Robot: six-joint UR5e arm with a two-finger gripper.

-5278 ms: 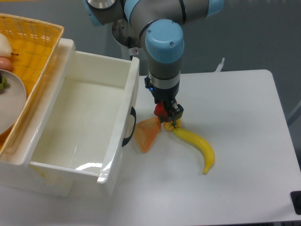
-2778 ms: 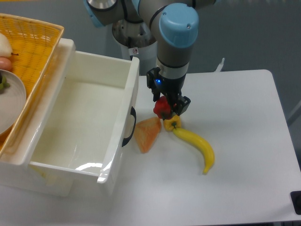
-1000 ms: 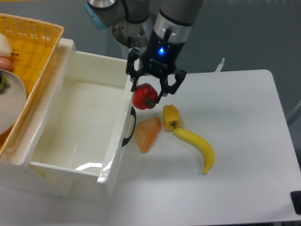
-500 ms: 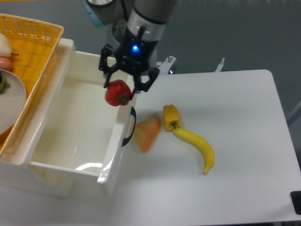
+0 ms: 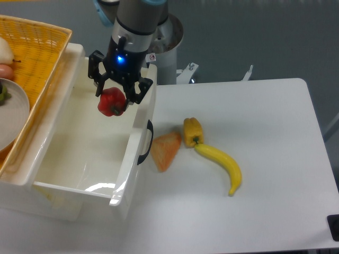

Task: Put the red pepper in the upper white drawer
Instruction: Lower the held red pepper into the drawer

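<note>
Red pepper [image 5: 110,102] is what your gripper [image 5: 116,97] is clamped on right now: you can see the black fingers [image 5: 132,90] closed down around its top, with the glossy red body hanging below them and a short dark stem poking out at its lower right. It is held in the air over the open interior of the upper white drawer [image 5: 79,153], toward the drawer's 1 o'clock corner, just inside the front wall that carries the dark curved handle [image 5: 145,143]; it is not touching the drawer floor or walls as far as you can tell. A blue light shows on the wrist just above the gripper. At 9 o'clock from the drawer you have the yellow woven basket [image 5: 37,53], with a white plate [image 5: 13,114] resting in it and part of a pale fruit at the frame edge. Out on the white desk [image 5: 249,174], at 3 o'clock from the drawer handle, lies the orange wedge-shaped piece [image 5: 166,150], just beside the drawer front. The yellow pepper [image 5: 193,130] sits just to the wedge's 2 o'clock, and the banana [image 5: 222,167] runs from the yellow pepper's stem end toward 5 o'clock, its tip touching or nearly touching that pepper.
</note>
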